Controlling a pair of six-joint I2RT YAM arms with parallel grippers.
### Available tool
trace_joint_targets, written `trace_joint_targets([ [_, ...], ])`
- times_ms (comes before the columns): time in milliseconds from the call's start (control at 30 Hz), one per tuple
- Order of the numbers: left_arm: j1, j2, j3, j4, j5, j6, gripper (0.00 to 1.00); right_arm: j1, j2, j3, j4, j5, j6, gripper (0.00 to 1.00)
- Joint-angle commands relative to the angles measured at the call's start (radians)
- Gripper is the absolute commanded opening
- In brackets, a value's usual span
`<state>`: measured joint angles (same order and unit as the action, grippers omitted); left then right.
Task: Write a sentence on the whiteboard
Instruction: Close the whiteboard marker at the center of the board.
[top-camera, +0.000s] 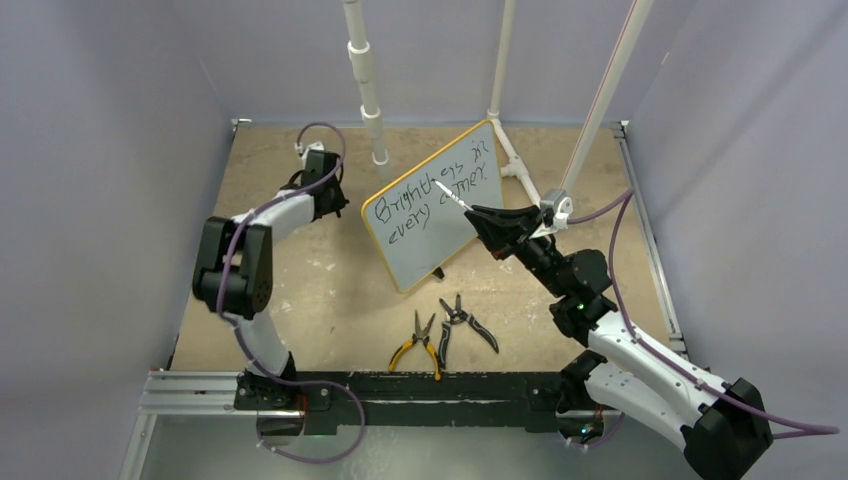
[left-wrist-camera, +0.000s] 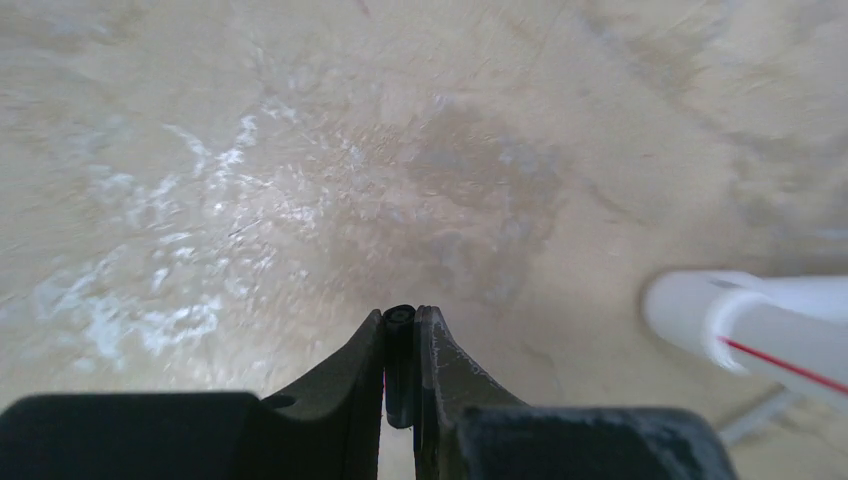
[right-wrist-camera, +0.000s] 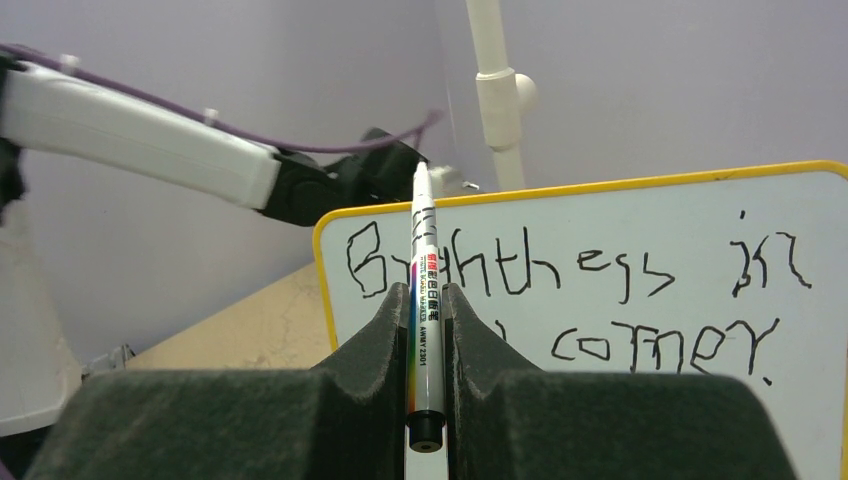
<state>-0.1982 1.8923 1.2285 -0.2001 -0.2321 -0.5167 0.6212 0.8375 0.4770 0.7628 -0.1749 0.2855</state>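
The whiteboard (top-camera: 440, 235) stands tilted on the tan table, yellow-rimmed, and fills the right of the right wrist view (right-wrist-camera: 640, 330). The sentence (top-camera: 438, 190) in black script reads "Brightness in every corner" over two lines (right-wrist-camera: 600, 270). My right gripper (top-camera: 482, 216) (right-wrist-camera: 427, 292) is shut on a white marker (top-camera: 450, 196) (right-wrist-camera: 423, 300). The marker's tip points at the board's upper left part; whether it touches the board I cannot tell. My left gripper (top-camera: 322, 190) (left-wrist-camera: 402, 312) hangs over bare table left of the board, shut on a small black cap (left-wrist-camera: 401, 350).
Two pairs of pliers lie in front of the board, one yellow-handled (top-camera: 418, 345) and one black-handled (top-camera: 468, 322). White pipes rise behind the board (top-camera: 368, 90) and at its right (top-camera: 512, 155). A white pipe (left-wrist-camera: 750, 330) lies right of the left gripper.
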Motion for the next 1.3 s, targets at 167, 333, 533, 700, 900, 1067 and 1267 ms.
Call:
trace_joint_targets([
  [167,0.002,-0.602,-0.343,0.351,-0.061,-0.248,0.0,0.003,0.041,0.039,0.089,-0.068,0.016,0.0],
  [333,-0.005,-0.831,-0.405,0.406,-0.015,-0.376,0.0,0.005,0.077,0.04,0.135,-0.119,0.039,0.0],
  [533,-0.065,-0.932,-0.409,0.471,0.067,-0.528,0.0,0.011,0.106,0.059,0.167,-0.145,0.069,0.0],
  [700,-0.239,-0.928,-0.423,0.581,0.017,-0.592,0.0,0.029,0.131,0.103,0.147,-0.135,0.089,0.0],
  [900,-0.29,-0.893,-0.431,0.68,0.043,-0.665,0.0,0.071,0.127,0.118,0.15,-0.095,0.108,0.0],
  [1067,-0.337,-0.864,-0.434,0.724,0.042,-0.686,0.0,0.094,0.156,0.143,0.129,-0.064,0.108,0.0],
  [1267,-0.374,-0.845,-0.437,0.744,0.033,-0.689,0.0,0.108,0.169,0.139,0.145,-0.027,0.119,0.0],
])
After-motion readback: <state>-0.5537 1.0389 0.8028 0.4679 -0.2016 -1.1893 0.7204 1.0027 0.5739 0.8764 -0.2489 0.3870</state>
